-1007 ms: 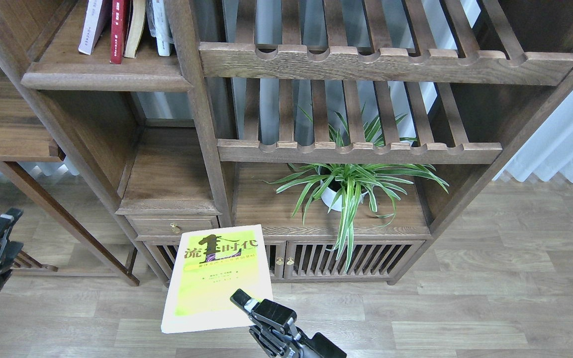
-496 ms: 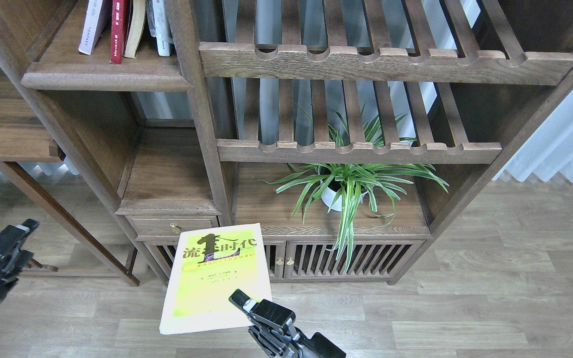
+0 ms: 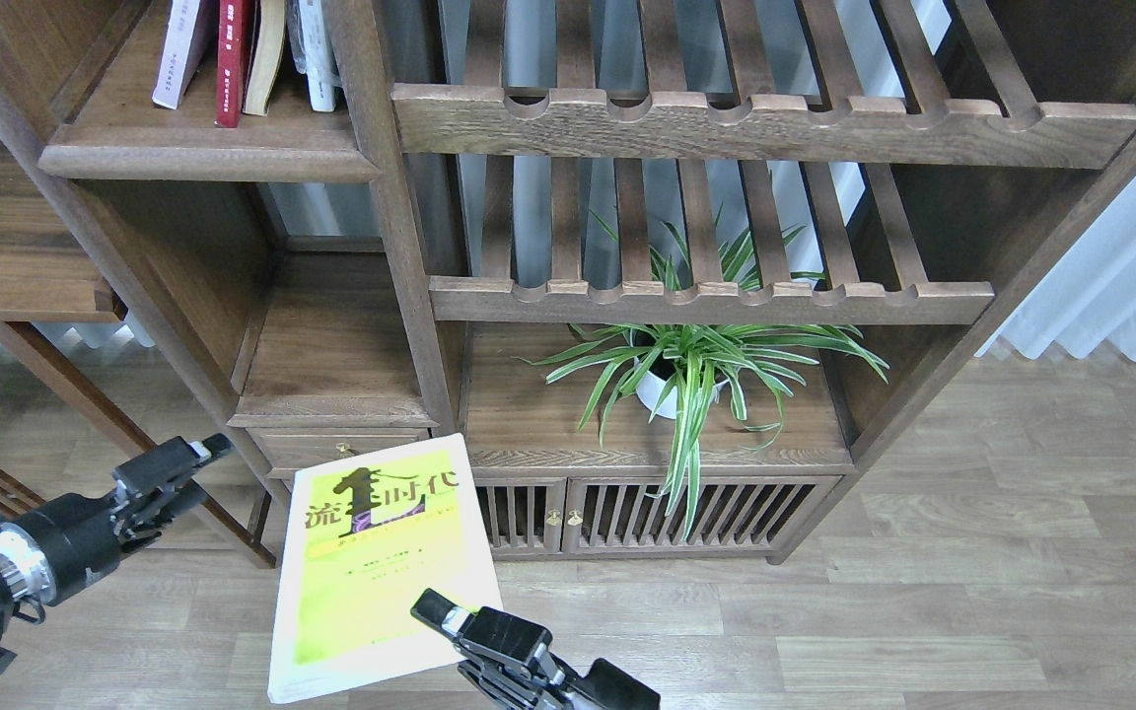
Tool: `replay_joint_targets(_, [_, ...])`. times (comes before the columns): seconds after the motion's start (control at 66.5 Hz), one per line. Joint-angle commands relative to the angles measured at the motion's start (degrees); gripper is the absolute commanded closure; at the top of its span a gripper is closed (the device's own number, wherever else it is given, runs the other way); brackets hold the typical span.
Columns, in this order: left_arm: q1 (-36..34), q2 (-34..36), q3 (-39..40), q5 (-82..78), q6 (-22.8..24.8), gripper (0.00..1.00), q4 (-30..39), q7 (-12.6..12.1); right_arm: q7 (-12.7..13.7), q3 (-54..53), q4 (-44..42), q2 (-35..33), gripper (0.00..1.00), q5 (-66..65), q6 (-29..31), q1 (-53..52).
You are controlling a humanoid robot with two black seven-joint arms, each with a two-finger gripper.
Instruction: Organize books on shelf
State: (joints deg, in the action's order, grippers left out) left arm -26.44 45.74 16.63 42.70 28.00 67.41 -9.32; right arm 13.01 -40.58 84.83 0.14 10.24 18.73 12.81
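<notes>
My right gripper [image 3: 442, 619] comes up from the bottom edge and is shut on the lower right corner of the yellow-green book [image 3: 371, 562], which has black Chinese characters on its cover. It holds the book face up and tilted, in front of the cabinet base. My left gripper [image 3: 185, 473] reaches in from the lower left, open and empty, a short way left of the book. The shelf [image 3: 203, 148], a solid plank with a moulded lip, is at the top left. On it stand the white book with the lilac edge [image 3: 174, 54] and the dark red book [image 3: 231, 59].
Two more pale books [image 3: 317, 54] stand to the right of the red one. Slatted racks [image 3: 745, 123] fill the upper right. A potted spider plant [image 3: 691, 370] sits on the lower ledge. A ledge with a brass-knobbed drawer [image 3: 336, 449] is just behind the held book.
My right gripper has carried the yellow-green book left and slightly down. My left arm has swung right from the left edge towards the book.
</notes>
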Motion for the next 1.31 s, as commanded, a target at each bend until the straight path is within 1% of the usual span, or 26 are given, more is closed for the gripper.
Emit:
replay_joint_targets(0.0, [1.2, -0.7, 0.0, 0.5, 0.0, 0.01, 2.4, 0.7, 0.7, -0.3, -0.5, -0.1, 0.94, 0.0, 0.3, -0.6])
replay_joint_targets(0.015, [1.2, -0.7, 0.1, 0.7, 0.0, 0.01, 2.6, 0.9, 0.8, -0.3, -0.6, -0.1, 0.94, 0.1, 0.3, -0.6])
replay_joint_targets(0.03, [1.3, -1.4, 0.3, 2.0, 0.0, 0.01, 3.2, 2.3, 0.8, -0.4, -0.8, -0.1, 0.94, 0.1, 0.3, -0.6])
replay_joint_targets(0.09, [1.3, -2.5, 0.4, 3.6, 0.0, 0.01, 3.2, 4.2, 0.8, -0.6, -1.3, -0.1, 0.94, 0.2, 0.3, -0.7])
replay_joint_targets(0.105, [1.3, -2.9, 0.5, 4.1, 0.0, 0.00, 3.2, 5.4, 0.8, -0.9, -1.7, -0.1, 0.94, 0.3, 0.3, -0.7])
replay_joint_targets(0.135, [1.3, -3.2, 0.6, 4.3, 0.0, 0.00, 3.2, 6.2, 0.8, -1.1, -2.0, -0.1, 0.94, 0.4, 0.3, -0.7])
replay_joint_targets(0.15, [1.4, -3.5, 0.8, 4.4, 0.0, 0.00, 3.1, 7.4, 0.8, -1.2, -2.2, -0.1, 0.94, 0.6, 0.3, -0.8])
replay_joint_targets(0.195, [1.6, -3.9, 1.2, 4.5, 0.0, 0.00, 3.1, 9.4, 0.9, -1.3, -2.5, -0.1, 0.94, 0.8, 0.3, -1.1])
replay_joint_targets(0.21, [2.1, -4.3, 1.7, 4.5, 0.0, 0.00, 3.1, 10.7, 0.9, -1.3, -2.7, -0.1, 0.94, 0.9, 0.3, -1.3])
replay_joint_targets(0.225, [2.3, -4.4, 2.0, 4.5, 0.0, 0.00, 3.1, 11.0, 0.9, -1.3, -2.7, -0.1, 0.94, 0.9, 0.3, -1.4])
replay_joint_targets(0.24, [3.0, -4.7, 2.9, 4.5, 0.0, 0.00, 2.9, 12.2, 0.9, -1.3, -2.9, -0.1, 0.94, 0.9, 0.3, -1.5])
replay_joint_targets(0.255, [3.1, -4.8, 3.2, 4.4, 0.0, 0.00, 2.9, 12.6, 0.9, -1.3, -3.0, -0.1, 0.94, 0.9, 0.3, -1.6])
replay_joint_targets(0.271, [3.8, -5.2, 4.4, 4.4, 0.0, 0.00, 2.7, 13.4, 0.9, -1.3, -3.4, -0.1, 0.94, 0.9, 0.3, -1.6])
replay_joint_targets(0.331, [4.9, -6.4, 6.6, 4.4, 0.0, 0.00, 1.9, 14.7, 0.9, -1.3, -4.2, -0.1, 0.94, 0.9, 0.3, -2.1])
replay_joint_targets(0.481, [5.7, -7.9, 8.3, 4.3, 0.0, 0.00, -1.2, 15.3, 0.9, -1.3, -5.2, -0.1, 0.94, 0.9, 0.3, -2.9])
replay_joint_targets(0.631, [5.7, -8.3, 9.1, -0.1, 0.0, 0.00, -5.4, 14.7, 0.9, -1.5, -5.2, -0.1, 0.94, 0.9, 0.3, -3.1])
replay_joint_targets(0.721, [5.0, -8.8, 9.7, -6.3, 0.0, 0.00, -8.3, 15.2, 1.8, -2.2, -5.2, -0.1, 0.93, 0.9, 0.5, -3.1])
replay_joint_targets(0.766, [5.0, -9.4, 9.7, -8.7, 0.0, 0.00, -9.5, 15.0, 2.6, -2.6, -5.2, -0.1, 0.93, 0.8, 0.9, -3.1])
replay_joint_targets(0.781, [4.7, -10.1, 9.6, -10.3, 0.0, 0.00, -9.9, 14.9, 3.4, -2.9, -4.9, -0.1, 0.93, 0.7, 1.6, -2.8])
replay_joint_targets(0.917, [4.3, -9.6, 9.7, -10.9, 0.0, 0.00, -10.2, 14.9, 3.8, -3.5, -4.6, -0.1, 0.93, 0.2, 4.6, -1.2])
replay_joint_targets(1.127, [4.9, -8.6, 9.5, -10.8, 0.0, 0.00, -12.1, 14.9, 3.8, -5.0, -2.7, -0.5, 0.93, 0.1, 5.4, 2.0])
replay_joint_targets(1.232, [5.1, -7.4, 9.0, -10.7, 0.0, 0.00, -12.5, 14.9, 3.8, -5.6, -1.8, -2.5, 0.93, 0.1, 5.7, 2.6])
replay_joint_targets(1.292, [5.1, -7.2, 8.9, -10.4, 0.0, 0.00, -12.7, 15.1, 3.8, -7.7, -1.8, -4.5, 0.93, 0.4, 5.9, 2.7])
